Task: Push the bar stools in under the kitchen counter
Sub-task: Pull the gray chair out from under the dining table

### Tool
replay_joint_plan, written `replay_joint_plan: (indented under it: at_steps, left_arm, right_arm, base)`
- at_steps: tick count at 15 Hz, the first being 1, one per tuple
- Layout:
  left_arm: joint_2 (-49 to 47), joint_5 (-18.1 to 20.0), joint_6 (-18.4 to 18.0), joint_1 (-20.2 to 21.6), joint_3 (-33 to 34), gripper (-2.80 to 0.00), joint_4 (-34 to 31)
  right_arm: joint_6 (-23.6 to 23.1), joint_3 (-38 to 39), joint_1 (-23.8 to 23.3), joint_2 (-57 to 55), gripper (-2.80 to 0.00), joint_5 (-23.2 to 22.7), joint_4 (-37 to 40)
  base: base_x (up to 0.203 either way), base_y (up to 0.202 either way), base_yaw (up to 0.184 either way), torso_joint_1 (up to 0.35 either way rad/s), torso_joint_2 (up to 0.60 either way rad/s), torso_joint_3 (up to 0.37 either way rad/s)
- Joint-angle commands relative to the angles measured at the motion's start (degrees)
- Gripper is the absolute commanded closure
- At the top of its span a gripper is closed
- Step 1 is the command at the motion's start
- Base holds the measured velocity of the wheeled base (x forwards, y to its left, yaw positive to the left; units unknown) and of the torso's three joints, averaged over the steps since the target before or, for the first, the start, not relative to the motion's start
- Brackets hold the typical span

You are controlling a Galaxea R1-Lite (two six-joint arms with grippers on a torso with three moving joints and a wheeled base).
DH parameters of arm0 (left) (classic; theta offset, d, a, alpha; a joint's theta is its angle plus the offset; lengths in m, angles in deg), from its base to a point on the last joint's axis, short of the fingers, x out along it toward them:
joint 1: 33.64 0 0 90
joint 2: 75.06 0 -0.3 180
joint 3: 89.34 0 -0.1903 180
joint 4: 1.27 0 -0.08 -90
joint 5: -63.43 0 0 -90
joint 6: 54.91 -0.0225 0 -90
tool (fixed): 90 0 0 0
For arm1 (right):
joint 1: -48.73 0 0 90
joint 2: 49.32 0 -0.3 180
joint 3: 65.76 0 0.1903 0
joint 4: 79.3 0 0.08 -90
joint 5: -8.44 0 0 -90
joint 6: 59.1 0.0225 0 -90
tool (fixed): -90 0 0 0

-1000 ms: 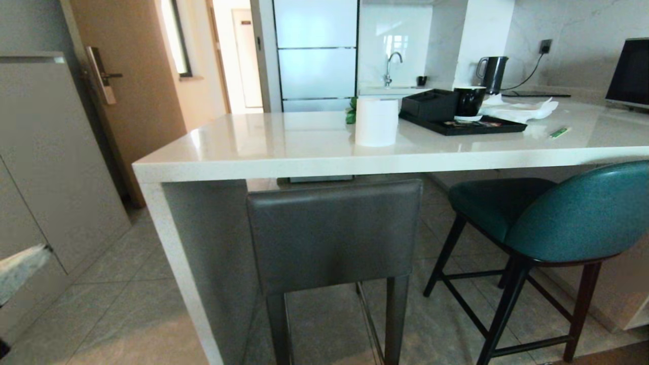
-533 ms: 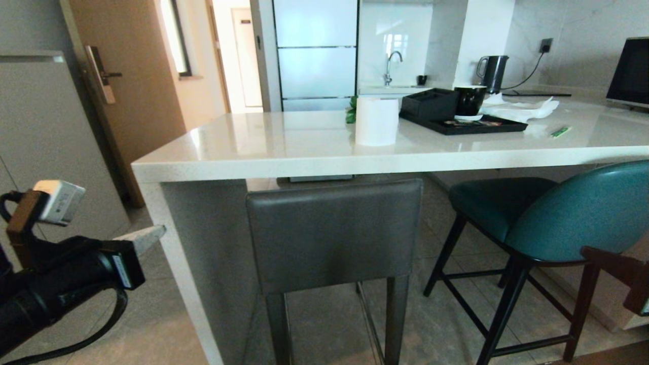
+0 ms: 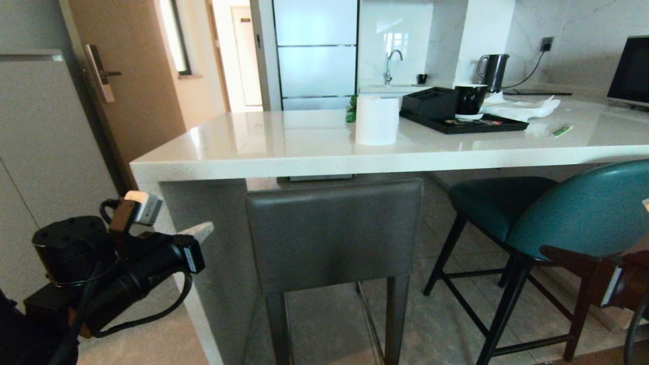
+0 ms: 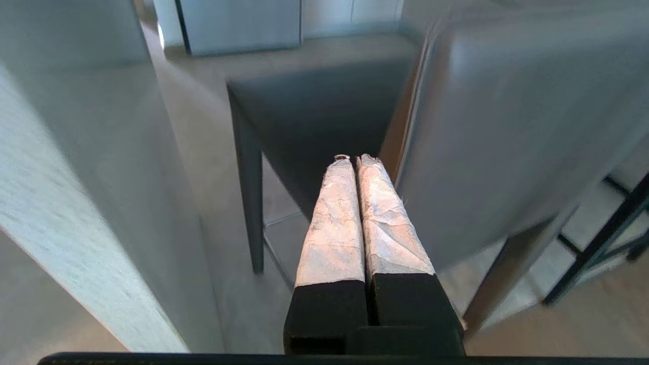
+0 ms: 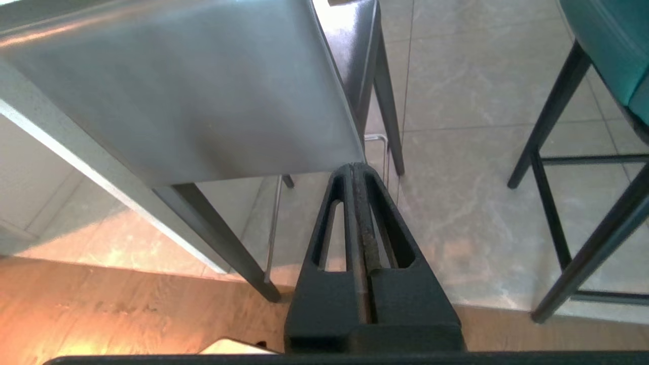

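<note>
The dark-grey bar stool (image 3: pixel 334 233) stands with its square back just below the front edge of the white kitchen counter (image 3: pixel 304 152). The teal bar stool (image 3: pixel 583 213) stands to its right, angled, its seat partly under the counter. My left gripper (image 3: pixel 203 230) is shut and empty, level with the grey back and just to its left, in front of the counter's end panel (image 3: pixel 213 284). In the left wrist view the shut gripper (image 4: pixel 353 158) points along the grey stool's (image 4: pixel 507 126) side. My right gripper (image 5: pixel 357 166) is shut and empty, low by the teal stool.
On the counter stand a white paper roll (image 3: pixel 376 120), a black tray (image 3: pixel 464 124) with a cup, a kettle (image 3: pixel 492 71) and a screen (image 3: pixel 628 71). A cabinet (image 3: pixel 40 152) and door (image 3: pixel 137 76) lie to the left. The teal stool's black legs (image 5: pixel 547 132) are beside my right gripper.
Both arms have come into the head view. The left gripper has moved down and right toward the grey stool's back; the right arm has come in at the lower right. Neither stool has moved.
</note>
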Motion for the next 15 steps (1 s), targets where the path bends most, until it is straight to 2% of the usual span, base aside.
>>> replay_joint_plan:
  at_steps: [1, 4, 6, 7, 9, 10, 11, 15]
  left_arm:
    - [-4.0, -0.1, -0.1, -0.4, 1.2, -2.8, 1.6]
    - [-4.2, -0.2, -0.1, -1.0, 2.1, -2.8, 8.8]
    - [-3.8, -0.3, -0.1, -2.4, 3.7, -2.8, 9.4]
    - [-4.0, -1.8, -0.1, -3.8, 3.7, -2.8, 9.4]
    - [-4.3, -10.0, 0.3, -8.6, 4.3, -2.8, 8.9]
    - [-4.5, -12.7, 0.5, -10.6, 5.1, -2.8, 8.7]
    - [-4.6, -14.1, 1.1, -11.6, 5.5, -2.8, 8.8]
    - [-3.8, -14.3, 1.2, -11.7, 4.9, -2.8, 8.8]
  right_arm:
    - [-0.2, 0.8, -0.4, 1.0, -2.8, -0.2, -0.3]
    - [-0.2, 1.1, -0.5, 2.1, -2.8, 1.3, -0.7]
    - [-0.3, 2.7, -0.5, 3.2, -2.8, 2.4, -0.7]
    - [-0.2, 2.8, -0.6, 3.9, -2.8, 2.6, -0.7]
    - [0.0, 3.3, -0.9, 4.8, -2.8, 4.2, -0.6]
    - [0.0, 3.4, -0.9, 5.2, -2.8, 4.3, -0.6]
    - [0.0, 3.6, -0.9, 5.8, -2.8, 4.3, -0.5]
    - [-0.1, 5.6, -0.9, 7.7, -2.8, 4.3, -0.4]
  base:
    - [0.0, 0.0, 0.0, 0.0, 0.0, 0.0]
    - [0.0, 0.0, 0.0, 0.0, 0.0, 0.0]
    - [0.0, 0.0, 0.0, 0.0, 0.0, 0.0]
    - [0.0, 0.0, 0.0, 0.0, 0.0, 0.0]
    - [0.0, 0.0, 0.0, 0.0, 0.0, 0.0]
    - [0.0, 0.0, 0.0, 0.0, 0.0, 0.0]
    - [0.0, 0.0, 0.0, 0.0, 0.0, 0.0]
    - [0.0, 0.0, 0.0, 0.0, 0.0, 0.0]
